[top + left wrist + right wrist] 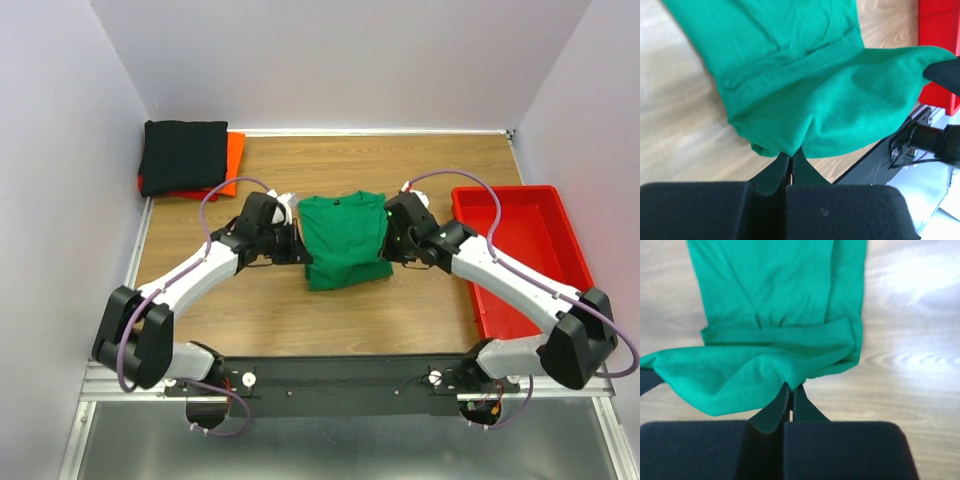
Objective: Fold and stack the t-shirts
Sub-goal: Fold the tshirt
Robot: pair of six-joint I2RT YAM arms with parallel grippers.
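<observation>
Your left gripper [791,156] is clamped tight on the near edge of the bright green soft cloth t-shirt [840,100], a pinch of hem caught between the black fingertips. Your right gripper [791,387] does the same on its side, jaws closed on a bunched fold of the same cloth. From above, the two grippers flank the shirt: the left one [296,245] at its left edge, the right one [388,243] at its right edge.

The green shirt [343,240] sits mid-table, already partly folded, collar towards the far wall. Its near part is raised between your two grips, and the far part lies flat on the light wood-grain tabletop [260,310]. In the right wrist view the wood [910,315] shines with a pale glare.

Look to the far left corner: the folded black cloth t-shirt [183,155] lies on top of the orange-red cloth t-shirt [232,160], which peeks out along its right side. On your right, the rigid red plastic tray [520,240] sits against the table's right edge, well apart from the green shirt. Plain pale walls [350,60] close in the table on three sides, and a black base plate [340,375] runs along the near edge between the two arms.
</observation>
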